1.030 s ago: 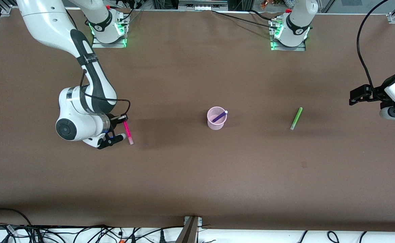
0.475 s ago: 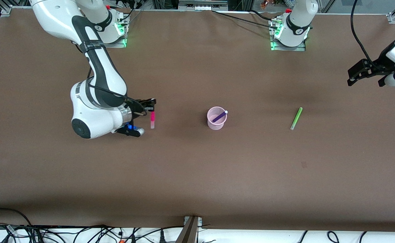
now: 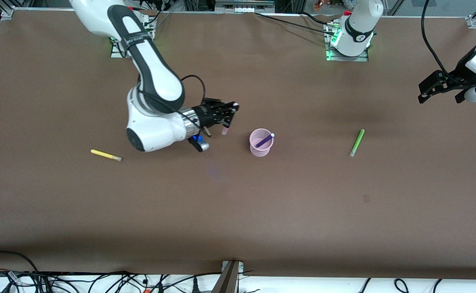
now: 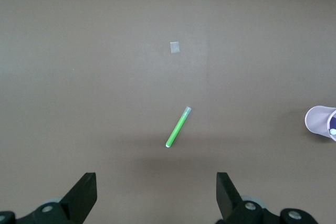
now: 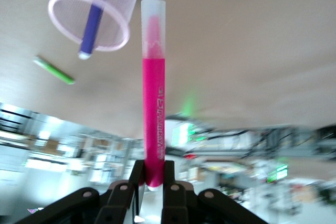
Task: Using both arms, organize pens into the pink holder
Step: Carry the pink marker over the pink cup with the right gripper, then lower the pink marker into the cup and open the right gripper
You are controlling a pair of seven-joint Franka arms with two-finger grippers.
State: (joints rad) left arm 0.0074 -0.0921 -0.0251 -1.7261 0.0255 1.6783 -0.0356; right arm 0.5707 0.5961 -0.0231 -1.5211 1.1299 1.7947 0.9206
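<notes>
One pen of four is in place: the purple pen (image 3: 265, 141) stands tilted inside the pink holder (image 3: 260, 148) at mid-table, its pale end resting against the rim. A second is in transit: the right gripper (image 3: 226, 116) is in the air over the table just beside the holder, toward the right arm's end, its fingers clamped on one end of the pink pen (image 5: 154, 87), whose capped end juts out toward the holder. The pen is not yet over the rim. Two pens remain on the table. The yellow pen (image 3: 106, 155) lies flat toward the right arm's end, well apart from the holder and slightly nearer the front camera. The green pen (image 3: 356, 143) lies flat toward the left arm's end, also well apart from the holder. The left gripper (image 3: 428, 90) waits in the air at the left arm's end of the table, its fingers spread wide and holding nothing; its wrist view has the green pen in sight below. Judgement: roughly a quarter complete, a second delivery close, with yellow and green outstanding, one on each arm's side.
</notes>
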